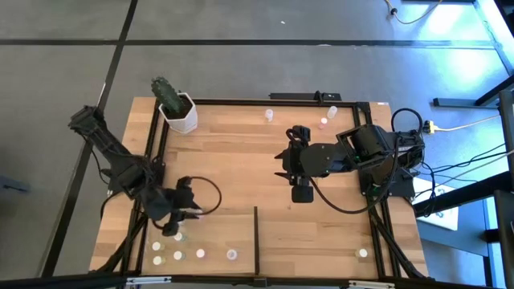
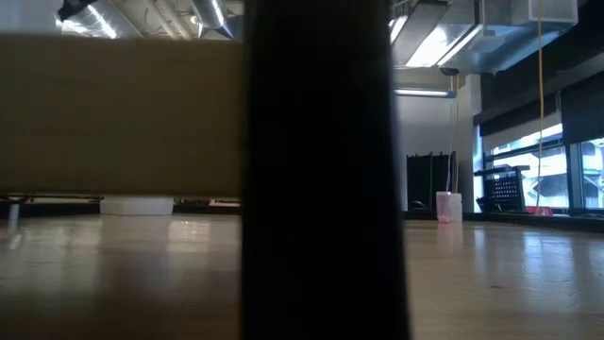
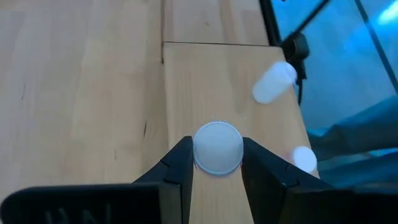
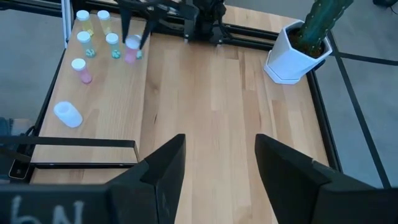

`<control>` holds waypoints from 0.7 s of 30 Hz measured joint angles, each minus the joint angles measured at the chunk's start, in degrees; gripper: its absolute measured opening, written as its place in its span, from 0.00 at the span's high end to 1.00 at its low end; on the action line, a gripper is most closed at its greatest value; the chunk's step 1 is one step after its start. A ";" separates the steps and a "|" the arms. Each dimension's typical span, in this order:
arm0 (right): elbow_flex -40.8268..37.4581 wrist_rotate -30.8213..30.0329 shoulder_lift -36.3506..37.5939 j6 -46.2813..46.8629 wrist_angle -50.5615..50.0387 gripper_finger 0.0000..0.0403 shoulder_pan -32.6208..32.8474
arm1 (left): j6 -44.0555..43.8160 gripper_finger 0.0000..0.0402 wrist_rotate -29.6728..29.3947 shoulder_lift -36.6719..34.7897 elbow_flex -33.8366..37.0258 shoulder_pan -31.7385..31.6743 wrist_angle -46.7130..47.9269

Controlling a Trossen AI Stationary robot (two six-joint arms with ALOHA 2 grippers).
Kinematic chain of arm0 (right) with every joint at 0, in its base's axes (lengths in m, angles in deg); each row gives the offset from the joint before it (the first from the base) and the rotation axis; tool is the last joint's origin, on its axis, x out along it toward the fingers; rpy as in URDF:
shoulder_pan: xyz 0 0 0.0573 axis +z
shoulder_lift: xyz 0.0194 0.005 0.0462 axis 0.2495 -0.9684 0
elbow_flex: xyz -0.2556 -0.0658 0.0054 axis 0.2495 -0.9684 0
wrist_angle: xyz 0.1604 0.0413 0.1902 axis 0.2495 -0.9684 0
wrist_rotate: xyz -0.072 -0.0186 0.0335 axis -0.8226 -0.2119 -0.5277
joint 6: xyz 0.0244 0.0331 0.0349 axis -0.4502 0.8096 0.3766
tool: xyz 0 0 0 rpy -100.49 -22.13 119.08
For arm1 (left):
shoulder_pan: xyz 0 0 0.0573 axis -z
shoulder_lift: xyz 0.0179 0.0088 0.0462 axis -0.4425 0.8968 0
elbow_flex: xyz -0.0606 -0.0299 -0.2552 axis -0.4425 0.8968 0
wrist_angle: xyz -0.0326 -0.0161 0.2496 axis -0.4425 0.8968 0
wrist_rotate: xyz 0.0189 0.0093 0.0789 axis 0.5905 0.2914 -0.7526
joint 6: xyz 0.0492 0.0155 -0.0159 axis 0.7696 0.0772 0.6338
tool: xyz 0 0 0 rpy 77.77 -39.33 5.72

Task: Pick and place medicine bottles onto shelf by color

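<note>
A round white-capped bottle (image 3: 217, 147) sits pinched between the left gripper (image 3: 217, 163)'s dark jaws, over the pale smooth-wood shelf (image 1: 205, 237) at the table (image 1: 241, 152)'s seven o'clock. The right gripper (image 1: 301, 191), above mid-table, has jaws spread wide, holding nothing.

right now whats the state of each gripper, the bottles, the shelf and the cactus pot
left gripper: over the shelf, closed on a white-capped bottle
right gripper: open, empty, above mid-table
shelf: several bottles on it
shelf bottles: all upright
far-edge bottles: still on the table
cactus pot: upright at the far corner
</note>
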 joint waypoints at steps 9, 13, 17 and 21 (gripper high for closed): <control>0.00 0.81 0.00 1.54 0.34 0.52 0.00 | 4.25 0.76 -5.92 0.02 0.00 5.14 0.02; 0.00 8.15 0.00 1.37 0.38 0.52 -0.01 | 4.50 0.76 -8.34 0.07 0.00 6.18 0.07; 0.00 16.52 0.00 1.46 0.38 0.52 -0.01 | 4.17 0.76 -9.94 0.71 0.00 6.74 0.00; 0.00 20.28 0.00 0.20 0.38 0.52 -0.01 | 2.84 0.76 -10.19 3.29 0.00 6.76 -0.06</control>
